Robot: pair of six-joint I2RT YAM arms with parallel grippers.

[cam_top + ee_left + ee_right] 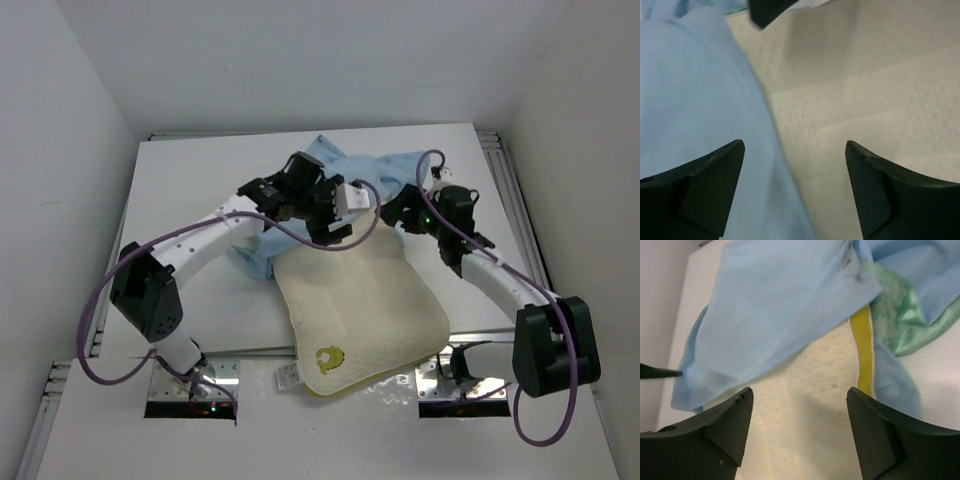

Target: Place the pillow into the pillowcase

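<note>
Both arms are over the far half of the white surface (200, 180), meeting at the mouth of the bag. The left gripper (343, 212) is spread wide with nothing between the fingers. In the left wrist view it (795, 150) hangs right over the line where blue cloth meets cream cushion: cloth under the left finger, bare cushion under the right. The right gripper (402, 214) is also spread and holds nothing. From its own camera it (800, 395) sits above bare cushion, with the cloth edge just beyond the fingertips. The large cream textured rectangular pillow (360, 300) lies flat mid-surface. Its far end is tucked under the thin light-blue cloth pillowcase (345, 162), which is bunched up at the far side. Its near end is uncovered and points toward my bases, with the yellow-green mark (328, 357) at the near corner. The right wrist view shows the pillow's yellow edge seam (862, 347) running under the cloth edge, and shiny sea-green fabric (900, 320) of the pillowcase folded out beside it. I can't tell how far in the covered end reaches.
</note>
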